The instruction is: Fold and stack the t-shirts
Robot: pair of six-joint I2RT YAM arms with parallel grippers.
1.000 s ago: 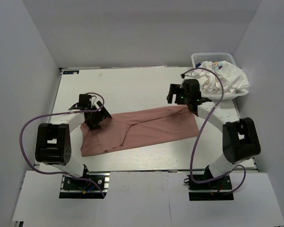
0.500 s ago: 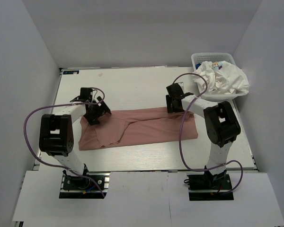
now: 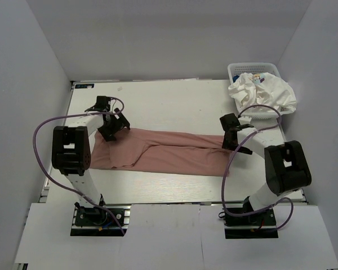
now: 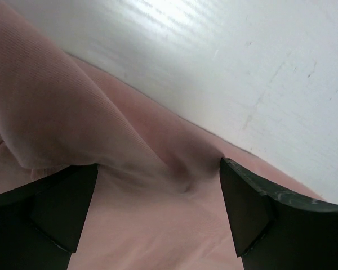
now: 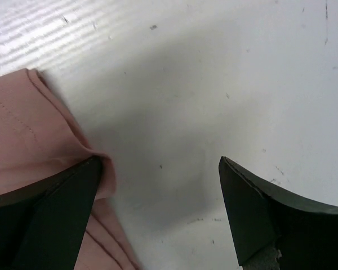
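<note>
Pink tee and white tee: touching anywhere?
Apart. The top external view shows the pink tee spread out in front of the arms and the white tee heaped in the basket at the far right corner, with bare table between them.

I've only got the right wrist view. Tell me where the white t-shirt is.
Observer: The white t-shirt is bunched up in the basket at the far right corner of the table.
Operator: Report the left gripper.
Observer: The left gripper is open, low over the left end of the pink t-shirt.
Operator: Describe the pink t-shirt's overall shape.
Observer: It lies as a long, narrow strip running across the table from one arm to the other.
</note>
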